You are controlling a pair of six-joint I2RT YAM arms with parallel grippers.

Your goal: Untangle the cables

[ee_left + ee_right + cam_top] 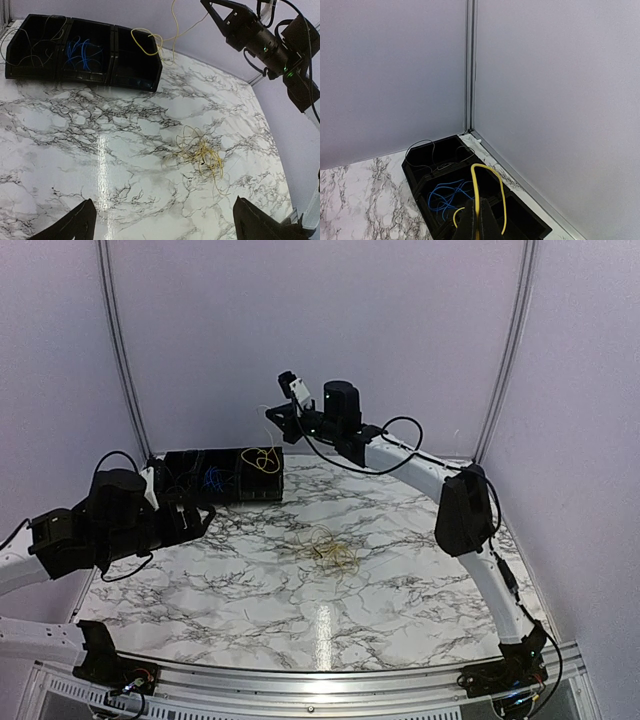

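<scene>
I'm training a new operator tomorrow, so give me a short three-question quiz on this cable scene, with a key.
1. True or false: the right gripper holds a yellow cable.
2. Which tray compartment holds the blue cables: A left end, B middle, C right end?
3. Fill in: the left gripper, facing the tangled pile, is ____.
Key: 1 true; 2 B; 3 open.
</scene>
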